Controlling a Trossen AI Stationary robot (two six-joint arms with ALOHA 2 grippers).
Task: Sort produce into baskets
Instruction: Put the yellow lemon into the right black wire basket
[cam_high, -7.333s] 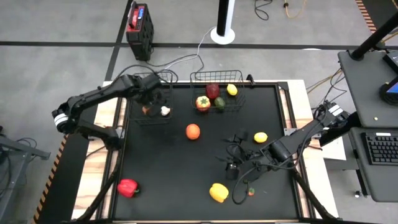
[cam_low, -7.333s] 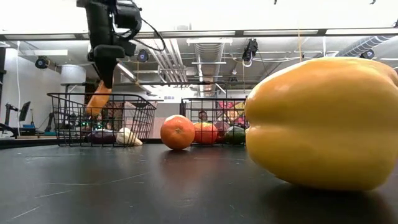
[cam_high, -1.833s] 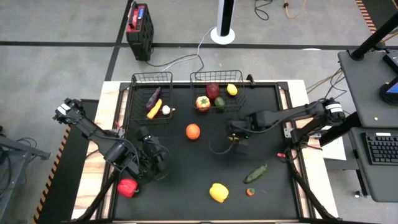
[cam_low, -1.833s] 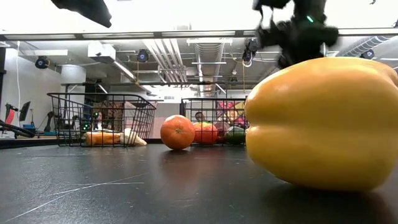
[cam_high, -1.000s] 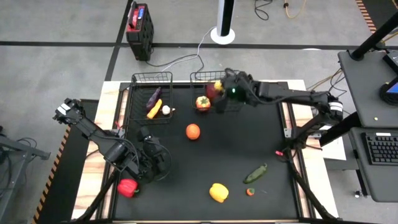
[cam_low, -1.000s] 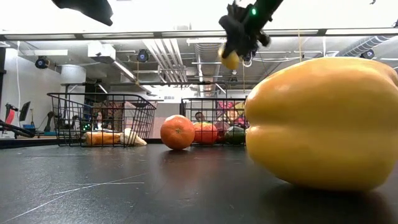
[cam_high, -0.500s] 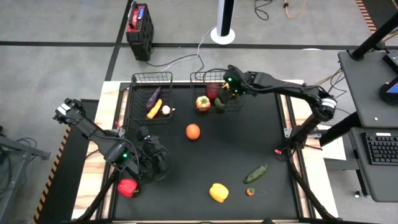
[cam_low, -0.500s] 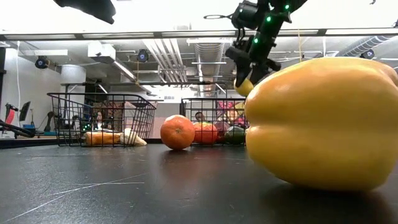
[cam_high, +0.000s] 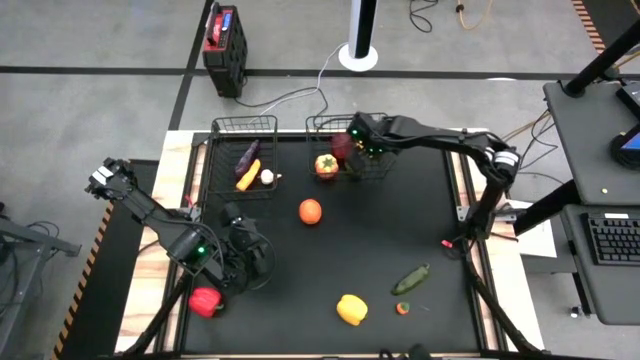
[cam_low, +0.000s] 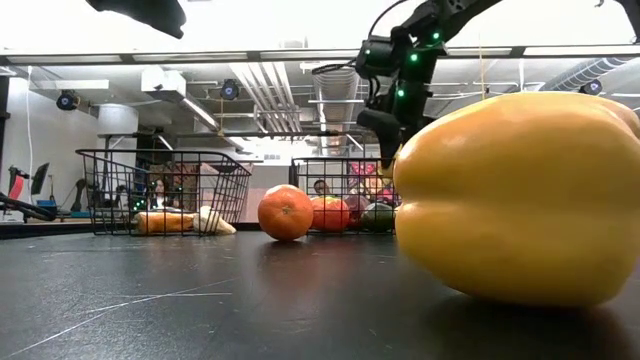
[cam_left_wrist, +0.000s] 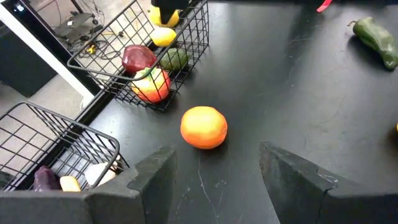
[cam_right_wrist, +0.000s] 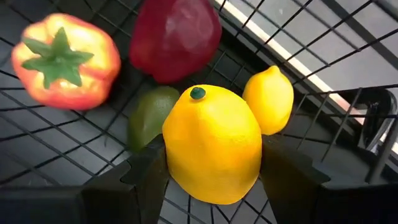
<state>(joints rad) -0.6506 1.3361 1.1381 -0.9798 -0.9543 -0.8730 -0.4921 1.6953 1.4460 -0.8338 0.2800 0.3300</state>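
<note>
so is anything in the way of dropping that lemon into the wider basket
Nothing visible blocks it. The right pincer holds the lemon over the wider basket, above the other lemon and avocado already inside.

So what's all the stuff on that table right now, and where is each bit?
Baskets: 2, black wire; narrower basket and wider basket at the far edge.
Narrower basket contents: purple eggplant, orange carrot, white garlic.
Wider basket contents: red-orange pepper, dark red fruit, green avocado, yellow lemon.
Held lemon: 1, yellow, above the wider basket.
Orange: 1, mid-table.
Chili pepper: 1, green, near right.
Yellow pepper: 1, near edge.
Red pepper: 1, near left.
Small orange piece: 1, beside the yellow pepper.
Right gripper: gripping the held lemon.
Left gripper: open, beside the red pepper.
</note>
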